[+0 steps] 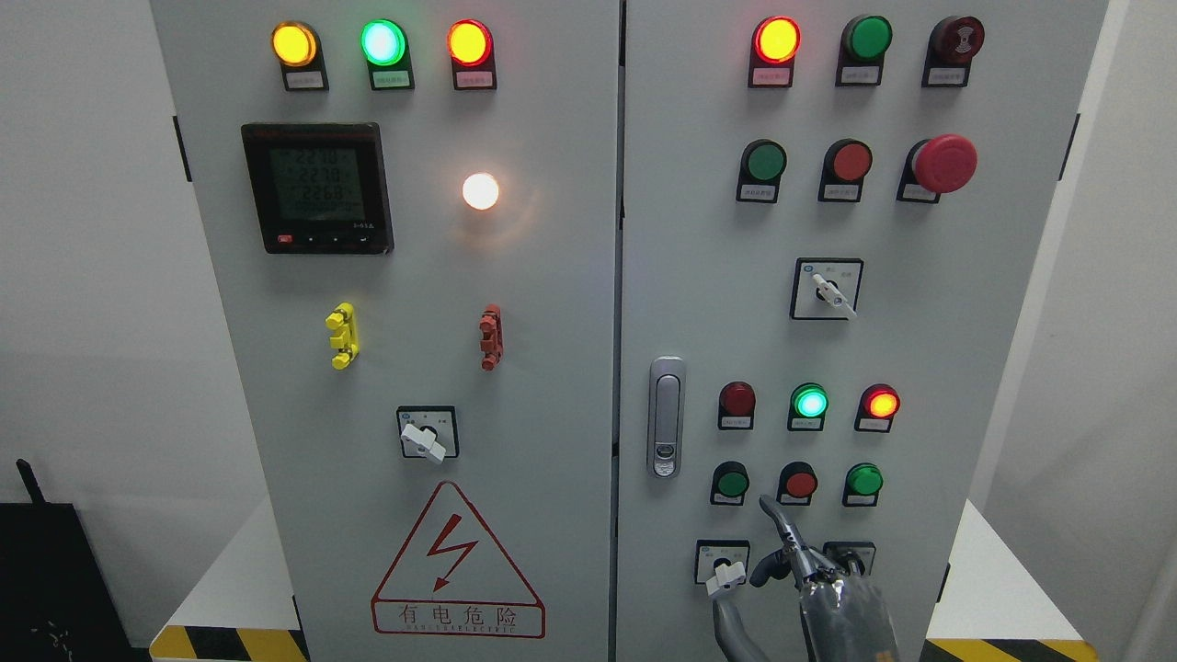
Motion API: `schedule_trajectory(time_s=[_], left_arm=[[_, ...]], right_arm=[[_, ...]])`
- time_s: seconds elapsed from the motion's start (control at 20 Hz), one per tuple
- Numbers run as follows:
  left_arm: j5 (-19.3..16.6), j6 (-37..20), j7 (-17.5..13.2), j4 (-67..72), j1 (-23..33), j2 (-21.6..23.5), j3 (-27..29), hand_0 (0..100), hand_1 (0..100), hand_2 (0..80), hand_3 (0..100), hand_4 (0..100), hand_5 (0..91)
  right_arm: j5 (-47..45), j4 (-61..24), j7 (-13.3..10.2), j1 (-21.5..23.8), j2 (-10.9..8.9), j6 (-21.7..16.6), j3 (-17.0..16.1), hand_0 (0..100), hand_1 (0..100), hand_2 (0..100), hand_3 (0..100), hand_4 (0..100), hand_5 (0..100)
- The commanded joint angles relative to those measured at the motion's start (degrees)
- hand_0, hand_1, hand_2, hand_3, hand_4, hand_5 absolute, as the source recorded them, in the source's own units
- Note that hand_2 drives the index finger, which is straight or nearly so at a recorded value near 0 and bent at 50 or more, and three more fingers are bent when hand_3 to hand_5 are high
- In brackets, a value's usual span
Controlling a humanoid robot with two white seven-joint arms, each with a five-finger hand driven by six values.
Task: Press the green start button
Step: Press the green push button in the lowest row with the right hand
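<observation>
My right hand (814, 579) comes up from the bottom edge in front of the right cabinet door. Its index finger (777, 524) is stretched up and to the left; the other fingers are curled and hold nothing. The fingertip is just below the lowest row of buttons, between a dark green button (732, 482) on the left and a red button (799, 483). It does not clearly touch either. A brighter green button (864, 479) ends that row on the right. Above it, a red lamp (810, 402) is lit. My left hand is out of view.
A white rotary switch (725, 575) sits just left of my hand and a door handle (666, 416) further left. Higher on the right door are another green button (765, 161), a red mushroom stop button (944, 163) and a selector switch (830, 291). The left door carries a meter (316, 188).
</observation>
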Motion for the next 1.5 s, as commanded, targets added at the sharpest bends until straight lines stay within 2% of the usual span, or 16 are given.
schedule_trajectory(time_s=[0.0, 0.95, 1.45], left_arm=[[0.0, 0.0, 0.0, 0.0, 0.0, 0.0, 0.0, 12, 56, 0.0, 0, 0, 0.0], [0.0, 0.0, 0.0, 0.0, 0.0, 0.0, 0.0, 12, 56, 0.0, 0, 0, 0.0], [0.0, 0.0, 0.0, 0.0, 0.0, 0.0, 0.0, 12, 56, 0.0, 0, 0, 0.0]], right_arm=[[2.1, 4.0, 0.0, -1.4, 0.03, -0.1, -1.2, 47, 30, 0, 65, 64, 64], [3.0, 10.9, -0.2, -6.1, 0.12, 0.2, -0.5, 50, 30, 0, 65, 64, 64], [2.7, 10.6, -1.3, -6.2, 0.12, -0.1, -0.5, 51, 30, 0, 65, 64, 64]])
